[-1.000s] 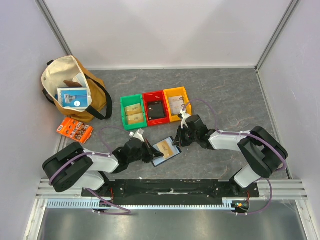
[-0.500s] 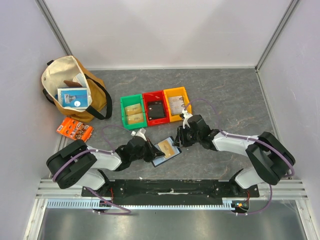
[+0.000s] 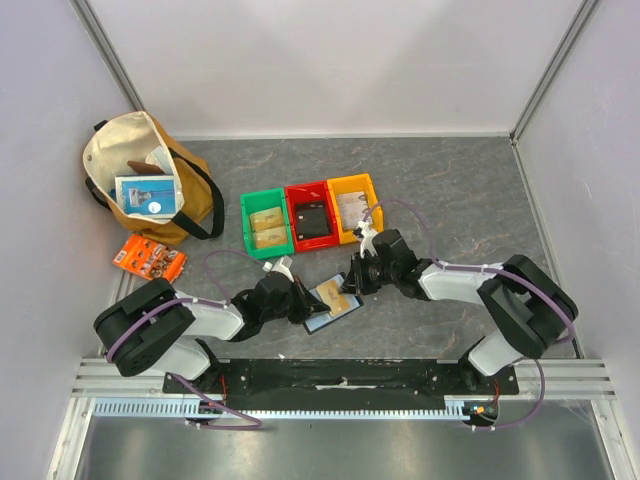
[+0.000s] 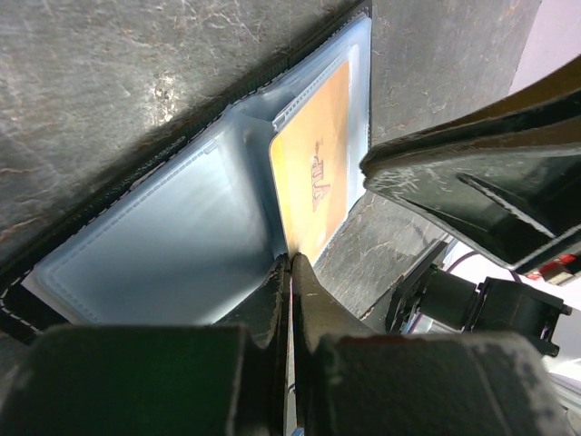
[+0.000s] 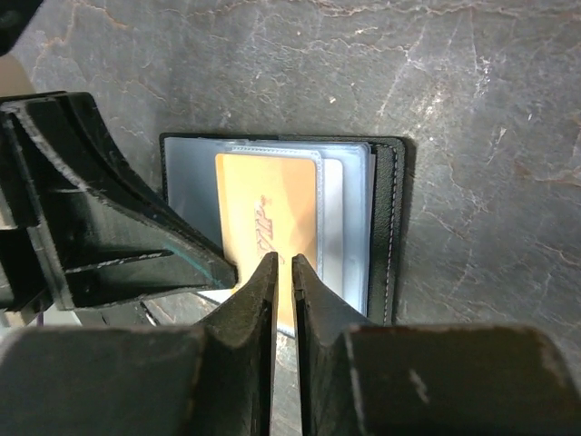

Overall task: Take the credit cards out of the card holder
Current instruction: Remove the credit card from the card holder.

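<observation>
Card holder (image 3: 325,312) lies open on the table (image 3: 450,180) between the two arms. The left gripper (image 4: 291,263) has its jaws together, tips on the orange card's edge, apparently pinching it. Right gripper (image 5: 282,263) shows only a thin slit between its jaws at the orange card's (image 5: 268,204) near edge, so a grip can't be confirmed. Card is probably light, stiff and slick in a soft sleeve: pinch that edge and pull along the pocket with the holder pinned.

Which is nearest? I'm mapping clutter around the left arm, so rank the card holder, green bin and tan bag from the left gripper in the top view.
1. card holder: under the left gripper, at its tip.
2. green bin: behind it, slightly left.
3. tan bag: far back left.
</observation>
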### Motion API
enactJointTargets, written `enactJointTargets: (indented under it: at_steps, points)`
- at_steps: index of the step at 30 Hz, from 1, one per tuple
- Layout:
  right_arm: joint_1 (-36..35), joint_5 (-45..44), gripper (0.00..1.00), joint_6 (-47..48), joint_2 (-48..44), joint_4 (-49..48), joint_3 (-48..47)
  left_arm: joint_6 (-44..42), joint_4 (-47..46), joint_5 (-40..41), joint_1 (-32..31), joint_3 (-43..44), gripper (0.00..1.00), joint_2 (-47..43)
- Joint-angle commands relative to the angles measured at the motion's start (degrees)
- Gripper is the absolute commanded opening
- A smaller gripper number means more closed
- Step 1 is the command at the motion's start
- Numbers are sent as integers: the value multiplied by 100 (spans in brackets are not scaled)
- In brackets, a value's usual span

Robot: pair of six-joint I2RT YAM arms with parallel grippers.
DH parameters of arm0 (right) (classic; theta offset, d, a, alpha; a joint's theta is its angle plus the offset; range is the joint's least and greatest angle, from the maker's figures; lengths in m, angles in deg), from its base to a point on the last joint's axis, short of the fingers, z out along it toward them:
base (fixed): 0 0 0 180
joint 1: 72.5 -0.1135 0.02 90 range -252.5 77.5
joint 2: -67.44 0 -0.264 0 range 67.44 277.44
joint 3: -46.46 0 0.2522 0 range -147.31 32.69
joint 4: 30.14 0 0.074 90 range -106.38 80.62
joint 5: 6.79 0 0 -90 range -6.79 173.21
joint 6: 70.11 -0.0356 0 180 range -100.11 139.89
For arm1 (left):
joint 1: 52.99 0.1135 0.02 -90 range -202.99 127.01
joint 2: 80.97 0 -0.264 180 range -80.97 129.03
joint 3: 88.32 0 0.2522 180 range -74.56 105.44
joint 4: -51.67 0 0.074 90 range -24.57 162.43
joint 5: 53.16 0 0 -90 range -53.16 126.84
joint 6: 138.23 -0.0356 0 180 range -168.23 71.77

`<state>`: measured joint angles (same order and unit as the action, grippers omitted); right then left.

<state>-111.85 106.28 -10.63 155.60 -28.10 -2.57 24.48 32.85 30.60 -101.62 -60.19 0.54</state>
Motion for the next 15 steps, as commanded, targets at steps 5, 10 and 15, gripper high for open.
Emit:
enactJointTargets:
  at_steps: [5, 10, 15]
  points:
    - [156, 110, 13, -182, 465, -532, 195, -20, 129, 79, 11, 84, 2, 49]
    - [235, 66, 10, -182, 614, -375, 292, 129, 94, 123, 19, -4, 2, 13]
    - [288, -31, 7, -138, 694, -155, 380, 261, 103, 158, 11, -127, 2, -100]
